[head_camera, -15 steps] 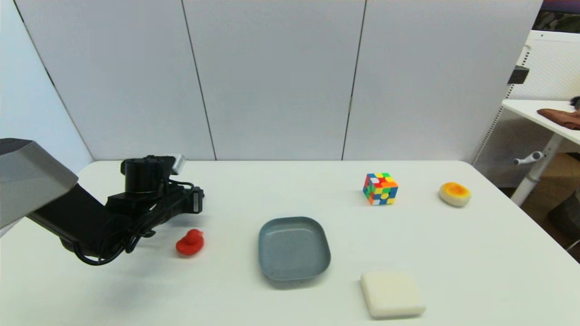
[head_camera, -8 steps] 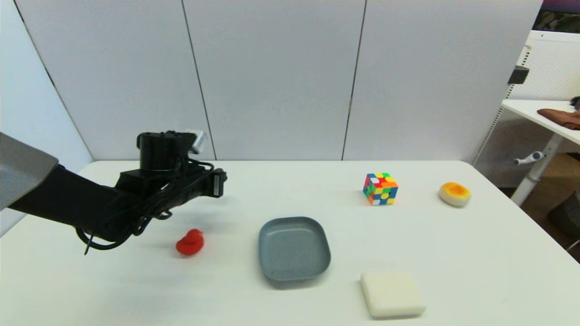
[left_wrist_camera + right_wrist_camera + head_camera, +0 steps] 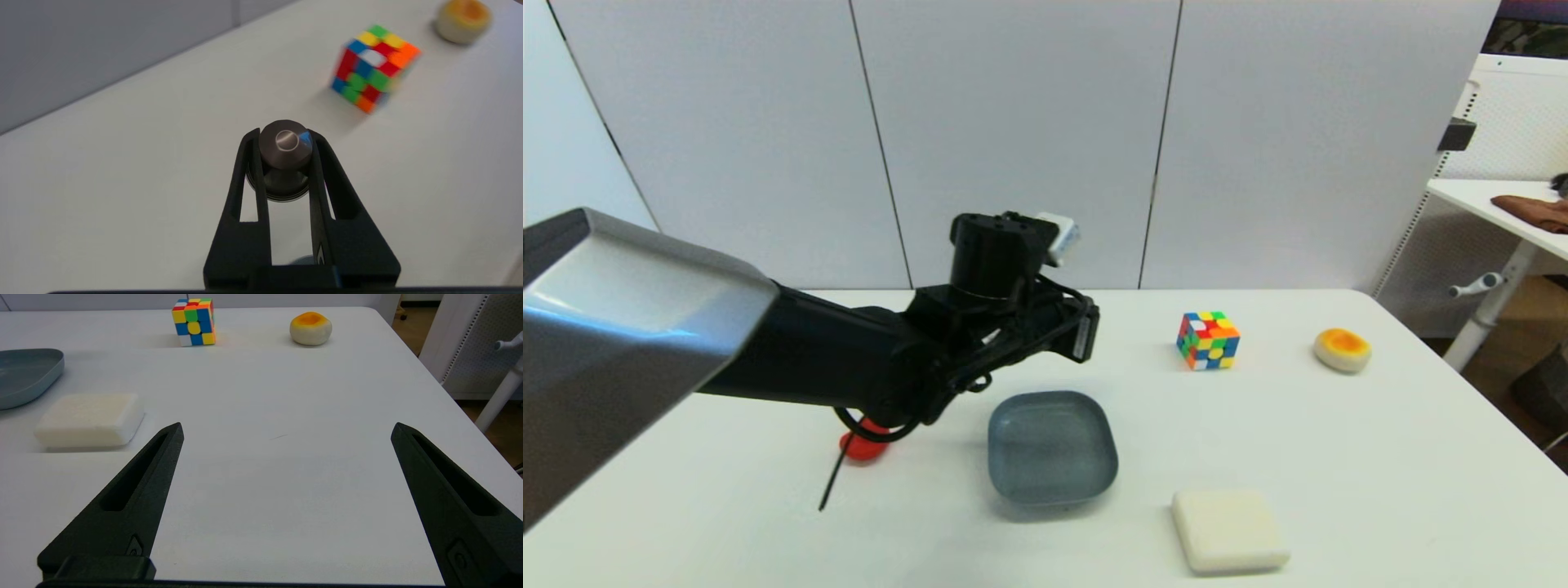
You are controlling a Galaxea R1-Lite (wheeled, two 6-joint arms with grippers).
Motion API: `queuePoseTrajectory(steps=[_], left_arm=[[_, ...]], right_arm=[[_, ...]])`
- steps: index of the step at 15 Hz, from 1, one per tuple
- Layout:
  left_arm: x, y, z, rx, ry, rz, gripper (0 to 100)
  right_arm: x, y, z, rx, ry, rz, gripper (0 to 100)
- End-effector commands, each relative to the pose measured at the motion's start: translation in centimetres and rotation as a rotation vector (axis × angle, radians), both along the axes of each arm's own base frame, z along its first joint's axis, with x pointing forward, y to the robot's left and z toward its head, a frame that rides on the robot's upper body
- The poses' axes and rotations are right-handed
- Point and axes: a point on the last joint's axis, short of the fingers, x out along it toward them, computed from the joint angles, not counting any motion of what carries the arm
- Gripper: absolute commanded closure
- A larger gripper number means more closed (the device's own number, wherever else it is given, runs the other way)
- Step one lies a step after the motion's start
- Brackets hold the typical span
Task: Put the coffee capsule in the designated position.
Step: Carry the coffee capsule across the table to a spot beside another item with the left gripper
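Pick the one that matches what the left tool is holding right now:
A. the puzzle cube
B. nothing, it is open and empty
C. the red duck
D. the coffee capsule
D: in the left wrist view the left tool is shut on the coffee capsule, a small dark metallic cone pinched between its two black fingers, while the puzzle cube sits on the table beyond and the red duck lies on the table below the arm.

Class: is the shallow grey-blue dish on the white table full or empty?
Empty. The head view shows the shallow grey-blue dish with a bare inner floor; the small dark metallic coffee capsule sits between the left gripper's fingers.
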Motion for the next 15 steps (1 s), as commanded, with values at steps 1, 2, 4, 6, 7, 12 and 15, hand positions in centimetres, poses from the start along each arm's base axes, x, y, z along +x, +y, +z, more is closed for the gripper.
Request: queuePoseTrajectory(steps=[1, 2, 4, 6, 7, 12, 15], left_arm=[[-2.3, -4.7, -2.9, 0.042, 0.044, -0.116, 100], [-2.8, -5.4, -3.6, 0.054, 0.057, -0.136, 100], [-3.8, -6.4, -4.9, 0.079, 0.08, -0.166, 100], [-4.2, -6.9, -5.7, 0.096, 0.096, -0.181, 100], [-4.3, -6.9, -5.9, 0.103, 0.102, -0.182, 100], [-4.7, -6.3, -6.8, 0.127, 0.131, -0.178, 100], [-4.8, -6.3, -6.9, 0.128, 0.136, -0.177, 0]], right_arm=[[0.0, 0.0, 0.0, 0.0, 0.001, 0.0, 0], [0.0, 0.0, 0.0, 0.0, 0.001, 0.0, 0], [0.0, 0.0, 0.0, 0.0, 0.001, 0.0, 0], [0.0, 0.0, 0.0, 0.0, 0.001, 0.0, 0], [0.0, 0.0, 0.0, 0.0, 0.001, 0.0, 0], [0.0, 0.0, 0.0, 0.0, 0.001, 0.0, 0], [0.0, 0.0, 0.0, 0.0, 0.001, 0.0, 0]])
